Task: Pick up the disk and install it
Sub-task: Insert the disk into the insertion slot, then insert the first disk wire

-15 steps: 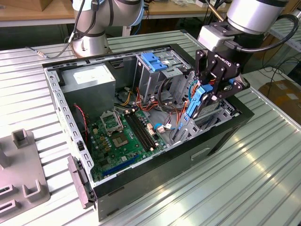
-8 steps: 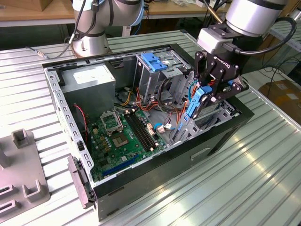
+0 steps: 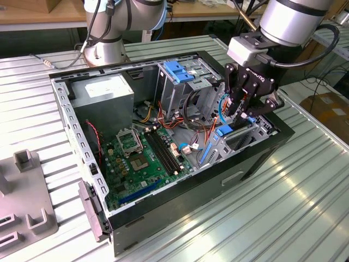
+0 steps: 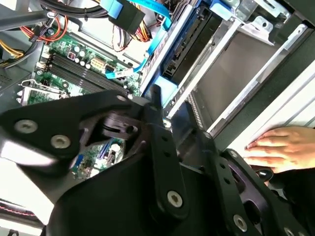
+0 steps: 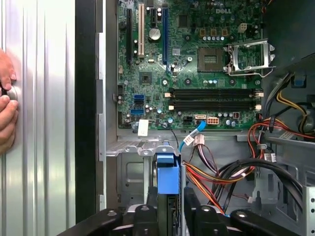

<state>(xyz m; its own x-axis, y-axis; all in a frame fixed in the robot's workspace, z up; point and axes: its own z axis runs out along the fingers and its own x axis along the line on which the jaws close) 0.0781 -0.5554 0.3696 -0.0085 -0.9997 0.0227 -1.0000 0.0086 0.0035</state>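
Claw (image 3: pixel 240 113): narrow, part-open, closing around blue-framed grey metal disk (image 3: pixel 224 130).
Bearing: disk at claw's 7 o'clock in exterior view, edge-on at steel bay (image 3: pixel 248 137) mouth.

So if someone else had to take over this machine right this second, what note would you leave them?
Gripper: part-open and closing, not holding the disk, which stands on edge in the drive cage, at the exterior view's right end of the open computer case.
Done: the disk is picked up and brought to the cage.
Left: the install is not finished. The disk is out of the grip, and I cannot tell how far it sits in the slot.
Note: a person's hand rests on the table close beside the case.
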